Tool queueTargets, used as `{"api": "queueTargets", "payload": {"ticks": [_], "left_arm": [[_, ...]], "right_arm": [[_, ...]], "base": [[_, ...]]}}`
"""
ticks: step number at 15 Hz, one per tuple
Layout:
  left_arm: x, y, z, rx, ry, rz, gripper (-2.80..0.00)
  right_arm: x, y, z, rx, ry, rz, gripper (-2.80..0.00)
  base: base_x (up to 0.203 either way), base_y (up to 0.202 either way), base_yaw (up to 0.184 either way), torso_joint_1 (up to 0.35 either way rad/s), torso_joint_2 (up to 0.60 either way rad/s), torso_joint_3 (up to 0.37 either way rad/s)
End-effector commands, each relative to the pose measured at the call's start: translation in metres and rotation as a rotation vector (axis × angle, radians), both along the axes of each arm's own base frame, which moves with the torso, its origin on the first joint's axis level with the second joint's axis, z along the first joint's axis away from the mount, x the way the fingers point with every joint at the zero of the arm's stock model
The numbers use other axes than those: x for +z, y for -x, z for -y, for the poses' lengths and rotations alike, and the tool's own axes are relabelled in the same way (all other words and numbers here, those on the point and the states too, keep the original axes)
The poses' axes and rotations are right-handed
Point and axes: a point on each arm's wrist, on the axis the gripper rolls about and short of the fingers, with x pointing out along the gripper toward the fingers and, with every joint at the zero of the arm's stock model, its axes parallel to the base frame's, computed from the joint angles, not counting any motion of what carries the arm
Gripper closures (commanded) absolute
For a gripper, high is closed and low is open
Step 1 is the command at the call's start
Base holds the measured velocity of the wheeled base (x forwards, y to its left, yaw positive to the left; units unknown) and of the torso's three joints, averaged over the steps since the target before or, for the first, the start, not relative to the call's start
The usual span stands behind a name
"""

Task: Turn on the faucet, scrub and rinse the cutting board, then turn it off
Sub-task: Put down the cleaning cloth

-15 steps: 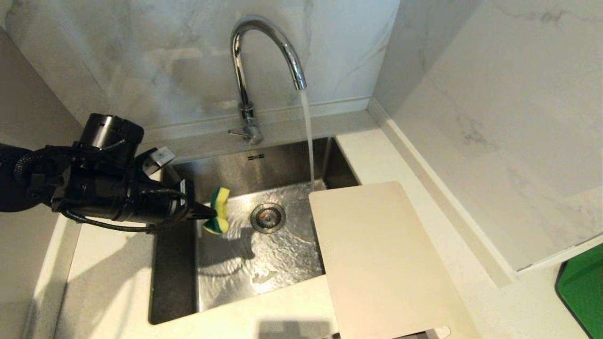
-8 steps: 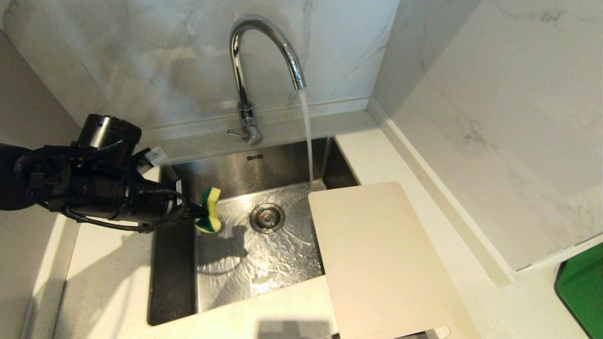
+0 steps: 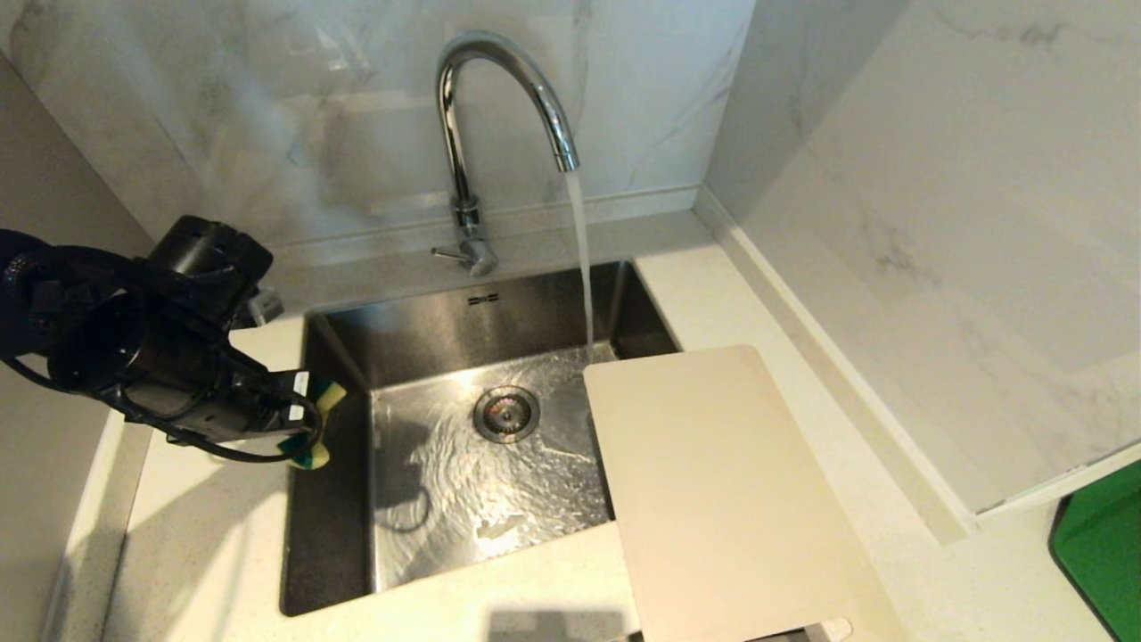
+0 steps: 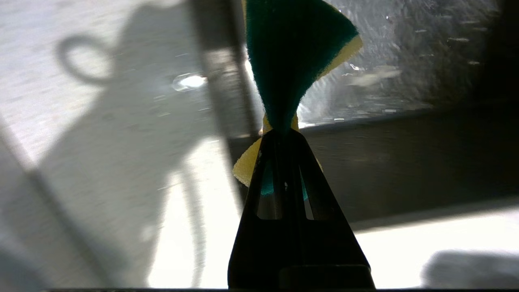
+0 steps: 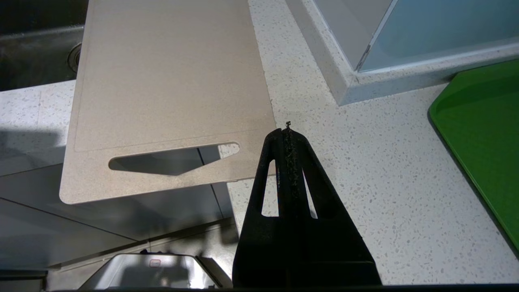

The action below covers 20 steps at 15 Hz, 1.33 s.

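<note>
The chrome faucet [image 3: 468, 143] stands behind the sink [image 3: 339, 499], and water streams from its spout into the basin. The cream cutting board [image 3: 722, 490] lies flat on the counter at the right, its far corner over the sink's right edge; its handle slot [image 5: 170, 158] overhangs the counter's front. My left gripper [image 3: 307, 428] is over the sink's left rim, shut on a green-yellow sponge [image 3: 321, 426], which is pinched at the fingertips [image 4: 284, 134]. My right gripper [image 5: 287, 129] hangs shut and empty beside the board's handle end, out of the head view.
A green tray [image 3: 1101, 553] sits at the far right of the speckled counter [image 5: 365, 170]. Marble walls close in behind the sink and on the right. The drain [image 3: 505, 412] lies in the wet basin. Counter runs along the sink's left side.
My left gripper has drawn back leftward with the sponge, from over the basin to the sink's left rim, and its wrist has turned. Water keeps running.
</note>
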Motion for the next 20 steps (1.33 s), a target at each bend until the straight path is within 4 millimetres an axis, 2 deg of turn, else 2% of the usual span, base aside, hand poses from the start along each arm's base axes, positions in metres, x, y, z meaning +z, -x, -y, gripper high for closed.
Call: {"api": "queueTargets", "payload": {"ticks": [1, 4, 7, 9, 20], "left_arm": [[-0.007, -0.003, -0.002, 0.065, -0.08, -0.023, 0.0], [-0.012, -0.007, -0.017, 0.131, -0.113, -0.049, 0.0], [-0.035, -0.013, -0.033, 0.187, -0.141, -0.139, 0.0], [-0.042, -0.013, -0.039, 0.206, -0.139, -0.165, 0.0], [-0.047, -0.018, -0.042, 0.243, -0.132, -0.176, 0.0]], "right_arm": [[0.0, 0.0, 0.0, 0.001, 0.0, -0.001, 0.0], [0.0, 0.0, 0.0, 0.0, 0.0, 0.0, 0.0], [0.0, 0.0, 0.0, 0.001, 0.0, -0.001, 0.0], [0.0, 0.0, 0.0, 0.0, 0.0, -0.001, 0.0], [0.0, 0.0, 0.0, 0.001, 0.0, -0.001, 0.0]], "base": [[0.0, 0.0, 0.0, 0.0, 0.0, 0.0], [0.0, 0.0, 0.0, 0.0, 0.0, 0.0], [0.0, 0.0, 0.0, 0.0, 0.0, 0.0], [0.0, 0.0, 0.0, 0.0, 0.0, 0.0], [0.0, 0.0, 0.0, 0.0, 0.0, 0.0]]}}
